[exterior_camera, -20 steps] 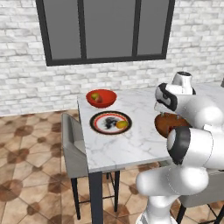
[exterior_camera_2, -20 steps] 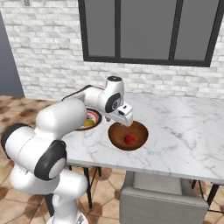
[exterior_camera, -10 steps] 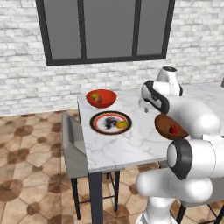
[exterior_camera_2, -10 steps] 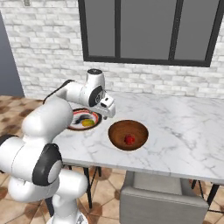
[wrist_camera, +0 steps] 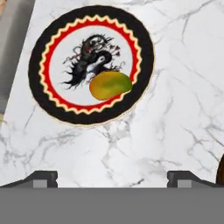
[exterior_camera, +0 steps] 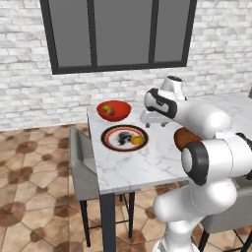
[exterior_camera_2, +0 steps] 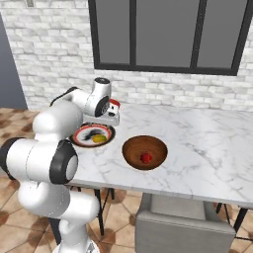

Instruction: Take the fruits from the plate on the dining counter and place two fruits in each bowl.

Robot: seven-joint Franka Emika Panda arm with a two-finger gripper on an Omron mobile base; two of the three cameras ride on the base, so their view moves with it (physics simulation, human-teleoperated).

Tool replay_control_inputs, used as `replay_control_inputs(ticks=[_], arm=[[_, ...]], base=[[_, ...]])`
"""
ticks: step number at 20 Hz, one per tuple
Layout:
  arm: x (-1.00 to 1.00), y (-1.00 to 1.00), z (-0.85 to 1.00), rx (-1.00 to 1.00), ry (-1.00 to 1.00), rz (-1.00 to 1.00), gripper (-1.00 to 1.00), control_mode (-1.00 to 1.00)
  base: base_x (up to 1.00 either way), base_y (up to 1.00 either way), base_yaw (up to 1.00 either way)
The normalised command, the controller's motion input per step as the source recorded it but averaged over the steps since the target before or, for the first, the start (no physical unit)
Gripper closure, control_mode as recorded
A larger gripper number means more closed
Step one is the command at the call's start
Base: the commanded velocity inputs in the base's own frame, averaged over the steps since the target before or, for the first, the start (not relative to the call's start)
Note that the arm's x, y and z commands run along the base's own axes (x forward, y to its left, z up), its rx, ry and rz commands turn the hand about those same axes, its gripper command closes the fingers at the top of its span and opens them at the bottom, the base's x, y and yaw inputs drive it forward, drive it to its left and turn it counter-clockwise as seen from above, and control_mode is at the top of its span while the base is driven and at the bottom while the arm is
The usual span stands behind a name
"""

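The plate (wrist_camera: 35, 65) lies on the dining counter (wrist_camera: 175, 109) with one yellow-orange fruit (wrist_camera: 110, 85) on its white centre. My gripper (wrist_camera: 113, 179) is open and empty, hovering over bare marble just off the plate's rim, on the side toward the brown bowl. From the left base view the gripper (exterior_camera: 152, 120) hangs right of the plate (exterior_camera: 104, 138) and its fruit (exterior_camera: 137, 140). The red bowl (exterior_camera: 115, 116) behind holds yellow-green fruit (exterior_camera: 109, 109). The brown bowl (exterior_camera_2: 133, 148) holds a red fruit (exterior_camera_2: 146, 157); plate (exterior_camera_2: 84, 143) and gripper (exterior_camera_2: 109, 122) lie to its left.
A grey chair (exterior_camera: 81, 162) stands against the counter's left side, another (exterior_camera_2: 183, 227) at its near edge. The brick wall and dark-framed window rise behind. The marble (exterior_camera_2: 207, 148) stretches wide to the right of the brown bowl.
The arm has swung from above the brown bowl across to the plate. The red fruit stays in the brown bowl.
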Motion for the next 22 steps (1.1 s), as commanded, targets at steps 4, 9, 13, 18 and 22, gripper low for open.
replay_control_inputs(ticks=[4,9,13,18,22], arm=[[0.11,0.45,-0.52,-0.01,-0.22,0.59,-1.0,-1.0],[0.14,0.23,-0.37,-0.03,-0.13,0.37,-1.0,-1.0],[0.37,0.05,-0.05,-0.1,-0.02,0.05,-1.0,-1.0],[0.38,0.01,0.0,-0.11,0.0,0.06,-1.0,-1.0],[0.33,0.0,-0.08,-0.03,0.12,0.12,-1.0,-1.0]], base=[[0.0,0.0,0.0],[0.0,0.0,0.0],[0.0,0.0,0.0],[0.0,0.0,0.0],[0.0,0.0,0.0]])
